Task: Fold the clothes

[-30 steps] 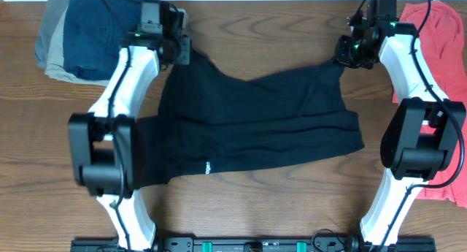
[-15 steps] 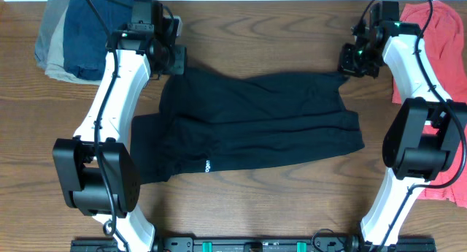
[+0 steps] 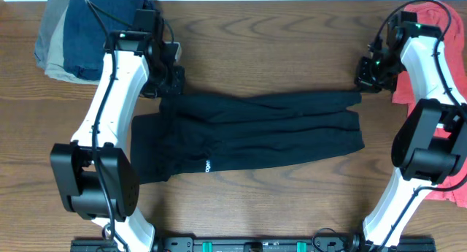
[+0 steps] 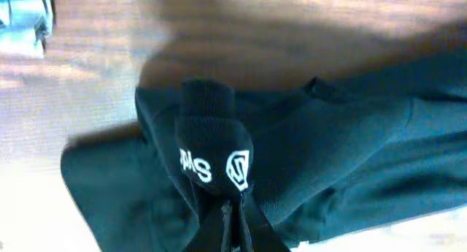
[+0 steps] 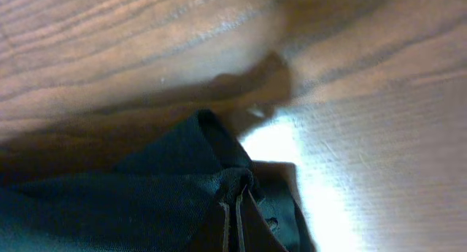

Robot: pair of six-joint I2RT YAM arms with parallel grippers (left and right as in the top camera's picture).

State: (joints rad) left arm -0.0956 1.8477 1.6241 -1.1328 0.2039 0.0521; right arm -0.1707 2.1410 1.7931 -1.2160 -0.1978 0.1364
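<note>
Overhead: left gripper (image 3: 168, 90) and right gripper (image 3: 363, 85), each clenched on a far corner of the clothes (image 3: 277, 128), have spread apart and drawn that edge nearer, now taut and straight, mid-table (image 3: 270, 33); fold begun, not yet laid

You've got even, sharp light overhead. Wrist views are soft; glare blows out the table (image 5: 321, 186), and the clothes (image 4: 328, 157) read flat black.
</note>
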